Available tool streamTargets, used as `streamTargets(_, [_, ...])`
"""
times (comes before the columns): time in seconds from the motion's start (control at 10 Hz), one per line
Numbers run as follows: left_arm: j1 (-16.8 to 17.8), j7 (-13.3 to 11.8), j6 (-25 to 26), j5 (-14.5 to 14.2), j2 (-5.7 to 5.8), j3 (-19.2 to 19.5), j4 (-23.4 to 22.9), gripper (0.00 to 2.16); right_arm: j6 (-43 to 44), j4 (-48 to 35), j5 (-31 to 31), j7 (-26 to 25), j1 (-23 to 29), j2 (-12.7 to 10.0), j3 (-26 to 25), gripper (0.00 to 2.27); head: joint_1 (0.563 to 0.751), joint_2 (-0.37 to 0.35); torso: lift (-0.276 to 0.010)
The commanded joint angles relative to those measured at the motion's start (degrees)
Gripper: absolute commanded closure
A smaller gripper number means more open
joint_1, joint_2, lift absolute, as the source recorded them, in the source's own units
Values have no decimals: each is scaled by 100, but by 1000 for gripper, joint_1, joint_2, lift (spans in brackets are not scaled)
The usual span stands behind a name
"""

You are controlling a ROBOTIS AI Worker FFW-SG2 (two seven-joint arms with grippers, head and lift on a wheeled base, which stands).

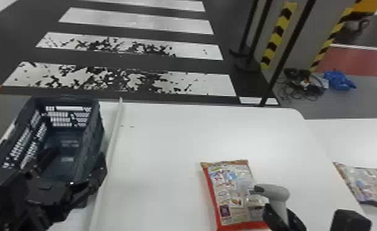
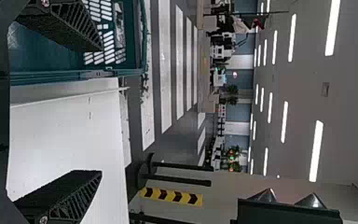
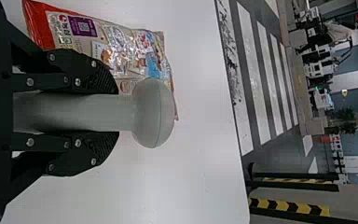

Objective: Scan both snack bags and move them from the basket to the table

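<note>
Left arm (image 1: pixel 36 202) comes in from the bottom left corner, and the left hand (image 1: pixel 79 153) has its two black fingers spread wide. Right hand (image 1: pixel 280 212) is down at the bottom edge, right of centre, fingers clamped in a grip.

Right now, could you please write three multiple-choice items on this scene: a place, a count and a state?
1. Where is the basket? A) left of the white strip; B) right of it; C) on the floor
2. How many snack bags show? A) one; B) two; C) four
3. The right gripper is: A) empty; B) holding a bag; C) holding the scanner

1 A: the strip runs along its right side.
2 B: one near the scanner, one farther right.
3 C: its fingers flank the handle.
</note>
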State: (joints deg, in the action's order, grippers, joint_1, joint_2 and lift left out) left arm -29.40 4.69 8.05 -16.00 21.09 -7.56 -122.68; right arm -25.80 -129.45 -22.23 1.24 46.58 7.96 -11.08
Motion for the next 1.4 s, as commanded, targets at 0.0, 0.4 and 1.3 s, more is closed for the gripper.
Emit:
streamTargets(0.0, [-49, 6, 0, 9, -9, 0, -46, 53, 106, 192, 9, 8, -97, 3, 88, 2246, 695, -154, -98])
streamTargets(0.4, [-207, 23, 0, 44, -9, 61, -151, 53, 334, 500, 88, 8, -211, 56, 229, 2246, 695, -143, -98])
streamTargets(1.3, [-418, 32, 0, 132, -53, 97, -274, 53, 563, 816, 88, 87, -378, 100, 264, 2246, 695, -141, -98])
